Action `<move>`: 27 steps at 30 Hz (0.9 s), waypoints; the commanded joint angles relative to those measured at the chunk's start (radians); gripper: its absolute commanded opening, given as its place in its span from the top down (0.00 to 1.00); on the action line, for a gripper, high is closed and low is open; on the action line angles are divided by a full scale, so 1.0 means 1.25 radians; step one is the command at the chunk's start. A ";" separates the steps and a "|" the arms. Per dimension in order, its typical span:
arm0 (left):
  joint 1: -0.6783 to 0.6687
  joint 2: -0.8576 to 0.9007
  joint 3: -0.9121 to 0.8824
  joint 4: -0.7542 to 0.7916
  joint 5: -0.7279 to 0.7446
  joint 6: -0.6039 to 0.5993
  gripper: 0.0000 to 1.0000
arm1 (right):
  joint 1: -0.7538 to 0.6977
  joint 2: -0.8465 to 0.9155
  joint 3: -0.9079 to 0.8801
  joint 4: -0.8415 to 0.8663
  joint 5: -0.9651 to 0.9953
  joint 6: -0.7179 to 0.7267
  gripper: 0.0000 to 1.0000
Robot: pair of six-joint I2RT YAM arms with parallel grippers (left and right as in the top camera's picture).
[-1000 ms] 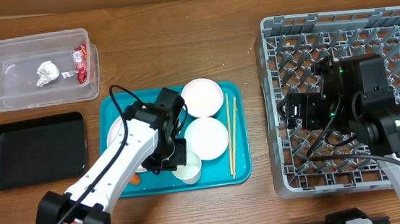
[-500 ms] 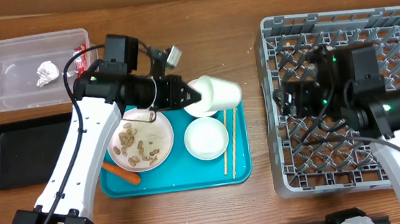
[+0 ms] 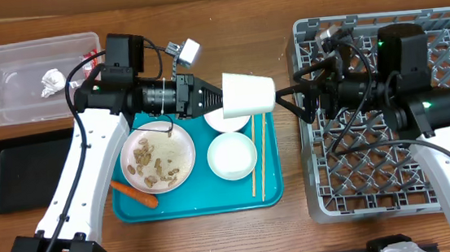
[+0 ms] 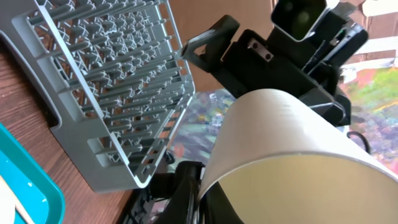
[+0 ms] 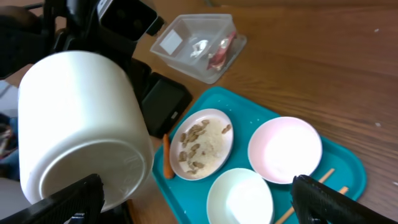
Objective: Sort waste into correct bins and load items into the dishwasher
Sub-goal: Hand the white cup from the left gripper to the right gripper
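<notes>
1. My left arm rose from the table's (image 3: 200,22) near edge and bent close to the clear tub (image 3: 10,100). Its forearm ran level toward the right, above the teal tray (image 3: 273,189).
2. The left end effector (image 3: 211,97) was pinched shut on the rim of the small white cup (image 3: 248,94), which hung on its side in the air with its base facing the other arm.
3. My right arm reached leftward over the left edge of the grey dish rack (image 3: 392,168). The right end effector (image 3: 289,101) gaped wide at the cup's base (I couldn't tell whether they touched).
4. On the teal tray sat the plate (image 3: 180,150) with peanut shells (image 3: 145,159) and rice, the carrot (image 3: 135,195) just beside it, two bowls (image 3: 232,155) and the chopsticks (image 3: 258,160).
5. The tissue ball (image 3: 52,80) lay in the tub, and the black tray (image 3: 25,172) sat just in front of it.
</notes>
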 commanded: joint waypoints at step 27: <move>-0.077 0.007 0.010 0.060 -0.013 -0.054 0.96 | -0.023 0.063 0.014 0.017 -0.311 -0.080 0.00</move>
